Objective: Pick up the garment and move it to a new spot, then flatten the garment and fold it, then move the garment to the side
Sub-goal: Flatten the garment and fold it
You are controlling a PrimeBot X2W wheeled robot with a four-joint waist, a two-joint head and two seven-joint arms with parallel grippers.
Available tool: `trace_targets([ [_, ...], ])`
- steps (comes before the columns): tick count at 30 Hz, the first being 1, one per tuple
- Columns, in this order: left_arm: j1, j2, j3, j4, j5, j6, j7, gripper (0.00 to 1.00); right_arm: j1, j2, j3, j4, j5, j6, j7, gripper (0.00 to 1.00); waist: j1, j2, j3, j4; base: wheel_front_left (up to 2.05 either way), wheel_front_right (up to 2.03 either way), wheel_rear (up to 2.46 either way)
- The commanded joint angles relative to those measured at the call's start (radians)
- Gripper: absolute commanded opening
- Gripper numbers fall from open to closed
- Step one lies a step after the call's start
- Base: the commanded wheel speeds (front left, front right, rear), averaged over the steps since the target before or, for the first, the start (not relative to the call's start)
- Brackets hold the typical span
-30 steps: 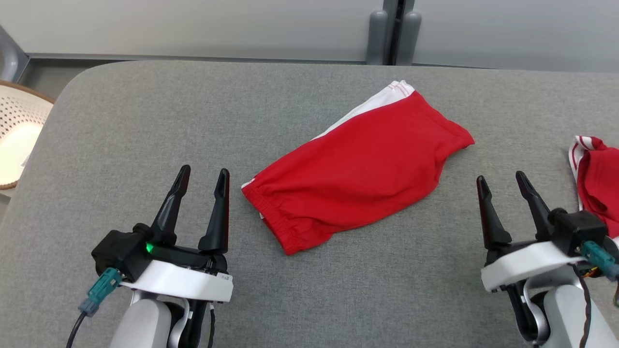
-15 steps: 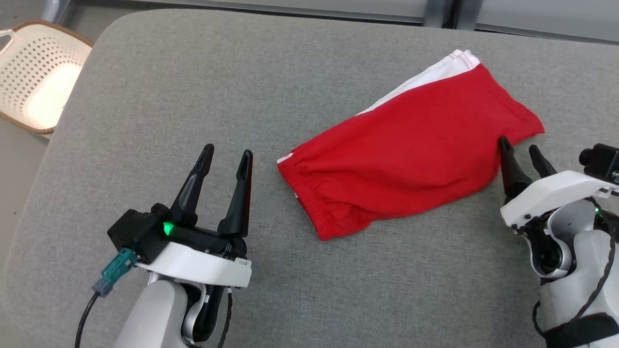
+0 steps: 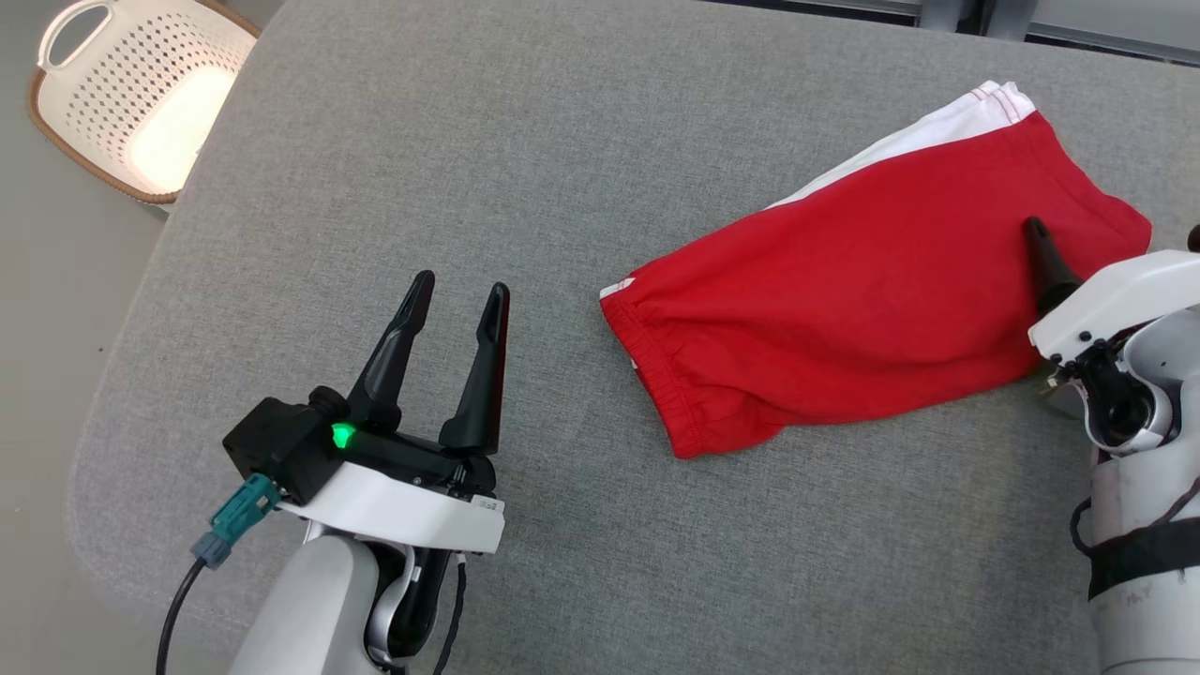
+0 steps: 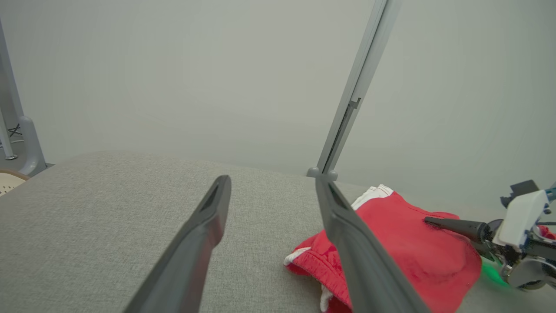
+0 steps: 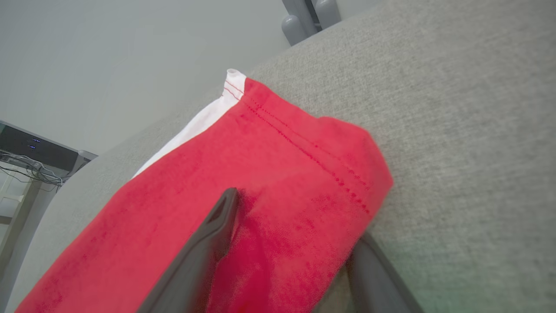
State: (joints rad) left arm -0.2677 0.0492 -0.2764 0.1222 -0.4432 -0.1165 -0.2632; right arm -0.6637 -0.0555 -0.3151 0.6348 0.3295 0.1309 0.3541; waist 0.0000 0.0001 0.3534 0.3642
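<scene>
My right gripper [image 5: 295, 221] had its two fingers wide apart, with the edge of the garment [image 3: 872, 300] between them. One finger lay on top of the red cloth. The tip of the other was hidden under the cloth's edge, so I was not pinching it. From my head I could see one of those fingers [image 3: 1043, 262]; the other was behind my white wrist. My left gripper [image 3: 461, 284] was wide apart too, holding nothing, over the grey table [image 3: 469, 141]. It was near the waistband end of the garment but not touching it. The garment was red shorts with a white stripe down one side, lying on the table toward my right. A green light [image 3: 343, 433] glowed on my left gripper. A tiny label [image 3: 484, 506] below it had writing too small to read. A white basket [image 3: 131, 94] with holes sat past the table's left corner, partly cut off at the top.
</scene>
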Motion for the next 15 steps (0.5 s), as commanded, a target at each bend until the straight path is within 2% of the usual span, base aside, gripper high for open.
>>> trace_targets([
  [1, -0.015, 0.003, -0.001, -0.005, -0.009, 0.006, -0.001, 1.00, 0.001, 0.008, -0.003, 0.025, -0.011, 0.000, 0.016, 1.00, 0.0000, -0.0001, 0.008, 0.008, 0.00, 0.00, 0.00],
  [9, -0.036, 0.003, -0.019, -0.011, -0.027, 0.010, -0.001, 1.00, -0.085, 0.010, -0.050, 0.095, -0.096, -0.001, 0.039, 1.00, 0.0000, -0.0001, 0.041, 0.036, 0.00, 0.00, 0.00],
  [10, -0.038, 0.003, -0.020, -0.011, -0.029, 0.009, -0.001, 1.00, -0.093, 0.010, -0.051, 0.104, -0.103, -0.001, 0.041, 0.53, 0.0000, -0.0001, 0.043, 0.038, 0.00, 0.00, 0.00],
  [11, -0.041, 0.003, -0.021, -0.010, -0.032, 0.011, -0.001, 1.00, -0.101, 0.012, -0.047, 0.108, -0.114, -0.001, 0.036, 0.16, 0.0000, -0.0001, 0.045, 0.040, 0.00, 0.00, 0.00],
  [12, -0.043, 0.003, -0.022, -0.009, -0.033, 0.012, -0.001, 1.00, -0.106, 0.012, -0.045, 0.111, -0.119, -0.001, 0.030, 0.00, 0.0000, -0.0001, 0.046, 0.042, 0.00, 0.00, 0.00],
  [15, -0.043, 0.003, -0.022, -0.006, -0.032, 0.014, -0.001, 1.00, -0.118, 0.011, -0.046, 0.115, -0.116, -0.001, 0.002, 0.00, 0.0000, -0.0001, 0.045, 0.042, 0.00, 0.00, 0.00],
])
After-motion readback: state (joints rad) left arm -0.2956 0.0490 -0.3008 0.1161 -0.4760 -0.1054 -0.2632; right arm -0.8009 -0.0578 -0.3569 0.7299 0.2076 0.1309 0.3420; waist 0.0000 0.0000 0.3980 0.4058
